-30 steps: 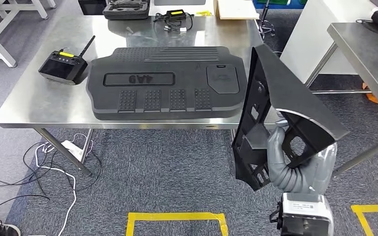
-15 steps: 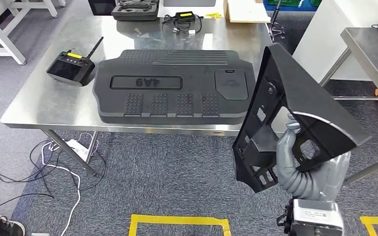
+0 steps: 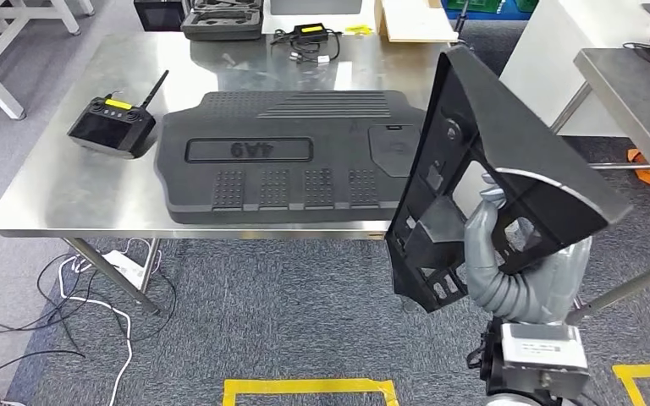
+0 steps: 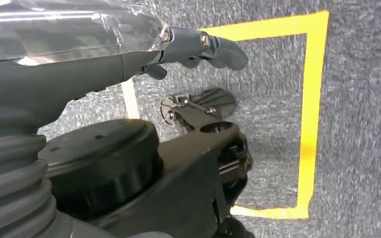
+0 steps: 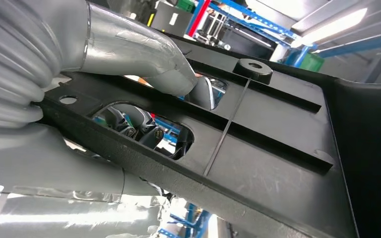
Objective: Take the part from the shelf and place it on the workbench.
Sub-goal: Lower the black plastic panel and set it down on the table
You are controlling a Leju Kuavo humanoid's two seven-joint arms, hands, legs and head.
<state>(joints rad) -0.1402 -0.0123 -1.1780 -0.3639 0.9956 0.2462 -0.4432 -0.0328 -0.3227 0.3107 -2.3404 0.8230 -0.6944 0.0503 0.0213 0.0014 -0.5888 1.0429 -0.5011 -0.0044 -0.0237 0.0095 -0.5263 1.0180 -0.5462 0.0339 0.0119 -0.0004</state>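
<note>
Two black parts (image 3: 491,182) (image 3: 283,156), one controller (image 3: 110,127), perhaps one case (image 3: 220,19).

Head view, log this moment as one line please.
right hand: holds part upright | part: off workbench, near its front edge | left hand: holds nothing | placement: pending

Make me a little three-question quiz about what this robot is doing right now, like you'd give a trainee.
1. True or false: the black part is already lying on the workbench.
2. Which hand holds the part?
A. left hand
B. right hand
C. both hands
3. Fill in: the remote control sits on the workbench beside the big black ____.

Key:
1. False. The part is held up in the air, in front of the workbench's near edge.
2. B. The left hand hangs over the floor, holding nothing.
3. Cover, the wide moulded piece with raised lettering.
</note>
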